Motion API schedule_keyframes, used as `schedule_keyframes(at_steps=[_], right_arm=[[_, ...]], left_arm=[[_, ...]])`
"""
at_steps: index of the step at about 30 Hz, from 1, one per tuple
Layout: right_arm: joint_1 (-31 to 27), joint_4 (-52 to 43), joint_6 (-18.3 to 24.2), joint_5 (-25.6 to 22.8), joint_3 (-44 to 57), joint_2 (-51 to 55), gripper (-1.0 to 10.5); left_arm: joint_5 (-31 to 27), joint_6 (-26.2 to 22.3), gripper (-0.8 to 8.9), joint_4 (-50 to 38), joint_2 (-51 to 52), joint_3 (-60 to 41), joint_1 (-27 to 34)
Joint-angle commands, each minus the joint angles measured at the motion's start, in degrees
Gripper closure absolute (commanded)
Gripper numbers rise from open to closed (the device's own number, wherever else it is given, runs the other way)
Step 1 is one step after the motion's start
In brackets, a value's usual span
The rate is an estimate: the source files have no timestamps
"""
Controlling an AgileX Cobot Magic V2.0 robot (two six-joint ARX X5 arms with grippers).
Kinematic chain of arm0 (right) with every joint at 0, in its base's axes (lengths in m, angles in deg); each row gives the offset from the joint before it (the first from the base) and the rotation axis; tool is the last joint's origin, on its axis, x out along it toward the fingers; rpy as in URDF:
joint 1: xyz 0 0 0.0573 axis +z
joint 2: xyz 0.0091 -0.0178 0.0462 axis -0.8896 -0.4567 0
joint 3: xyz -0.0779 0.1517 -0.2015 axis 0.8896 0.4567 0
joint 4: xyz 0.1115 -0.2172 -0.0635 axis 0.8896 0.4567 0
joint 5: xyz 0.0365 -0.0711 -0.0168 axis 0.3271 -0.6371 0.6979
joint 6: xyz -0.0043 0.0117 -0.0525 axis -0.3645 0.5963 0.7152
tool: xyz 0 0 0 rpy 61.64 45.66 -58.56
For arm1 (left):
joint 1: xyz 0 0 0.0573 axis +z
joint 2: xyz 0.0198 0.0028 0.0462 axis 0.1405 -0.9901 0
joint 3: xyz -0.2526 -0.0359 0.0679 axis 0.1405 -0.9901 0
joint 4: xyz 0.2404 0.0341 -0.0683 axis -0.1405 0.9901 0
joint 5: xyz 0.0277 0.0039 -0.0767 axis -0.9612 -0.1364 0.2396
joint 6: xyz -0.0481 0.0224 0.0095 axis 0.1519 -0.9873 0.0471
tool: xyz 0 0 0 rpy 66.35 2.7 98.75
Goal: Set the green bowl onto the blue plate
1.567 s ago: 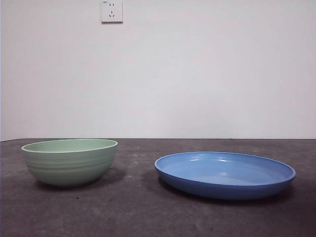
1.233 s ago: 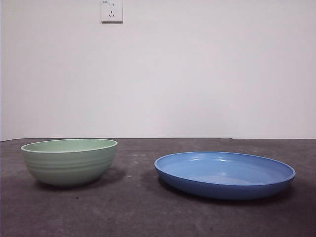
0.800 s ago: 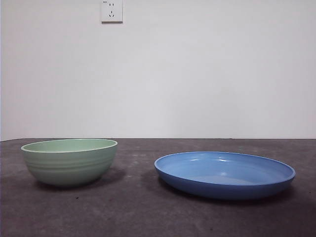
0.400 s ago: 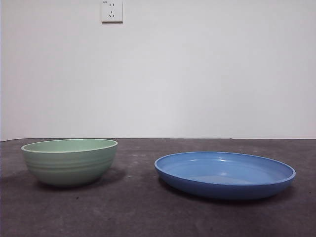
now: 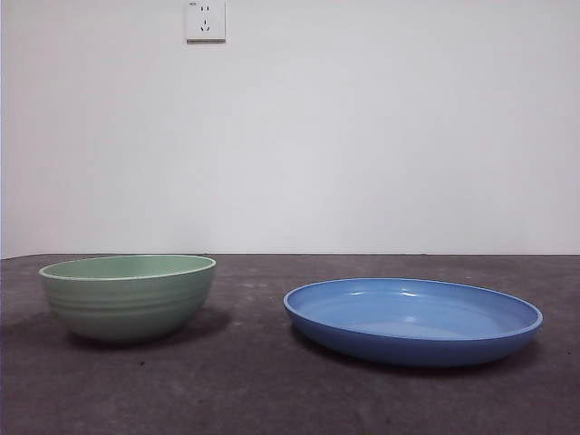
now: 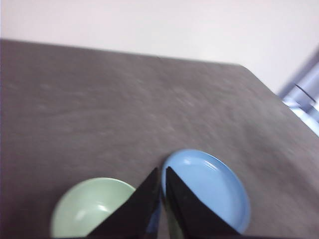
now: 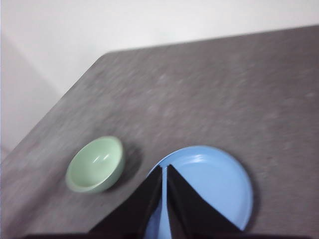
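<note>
While both arms hang high over the desk (image 5: 272,390), nothing touched yet. Green bowl (image 5: 127,296) upright on the desk, left side in front view, empty, ridges visible round the outside. Blue plate (image 5: 412,320) flat on the desk to its right, near but apart, clear gap of bare desk between them (no overlap, no contact). Plate empty too, glossy highlights inside.

Left hand (image 6: 162,172) seen from its wrist camera: tips pressed together, only a thin slit between them, pinching nothing. Sits well above the desk, tips lined up over the gap between green bowl (image 6: 92,206) and blue plate (image 6: 207,189).

Right hand (image 7: 164,169) same story: tips pressed together, holding nothing, well above the desk, tips overlapping the near rim of the blue plate (image 7: 209,186) in that view; green bowl (image 7: 95,164) off to one side of it.

Neither hand visible in front view. Wall socket (image 5: 206,20) on the white wall behind, above the bowl. Wrist views slightly blurred.
</note>
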State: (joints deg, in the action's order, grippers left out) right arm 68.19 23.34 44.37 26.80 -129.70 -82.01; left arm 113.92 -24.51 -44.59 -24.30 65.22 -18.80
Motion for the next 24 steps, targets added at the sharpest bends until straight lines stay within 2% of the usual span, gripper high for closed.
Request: schedule_keyframes(at_steps=[1, 4, 7, 17, 19, 20, 24], right_arm=[[2.75, 1.4, 3.02, 2.4, -2.32, -2.25, 9.4], [5.2, 3.06, 3.34, 3.89, -3.08, -4.09, 9.4], [6.56, 3.56, 3.34, 3.82, -3.13, -4.94, 9.4], [6.88, 3.63, 3.17, 3.69, -3.13, -5.07, 9.3], [6.88, 3.96, 3.19, 3.67, -3.13, -5.09, 9.2], [6.88, 4.15, 3.19, 3.65, -3.13, -5.09, 8.8], [6.88, 4.5, 3.17, 3.63, -3.13, -5.09, 5.7]], left_arm=[[3.69, -0.09, 7.96, 0.66, -1.95, 2.75, -2.1], [6.38, -0.11, 7.95, 0.83, -3.23, 3.32, -4.35], [6.58, -0.09, 7.95, 1.75, -3.54, 3.32, -6.1], [6.56, -0.35, 7.79, 4.13, -3.48, 3.32, -6.97], [6.56, -0.35, 7.28, 4.15, -3.48, 3.32, -6.97], [6.56, -0.35, 6.75, 4.15, -3.48, 3.32, -6.97], [6.56, -0.33, 4.24, 4.13, -3.48, 3.32, -6.97]])
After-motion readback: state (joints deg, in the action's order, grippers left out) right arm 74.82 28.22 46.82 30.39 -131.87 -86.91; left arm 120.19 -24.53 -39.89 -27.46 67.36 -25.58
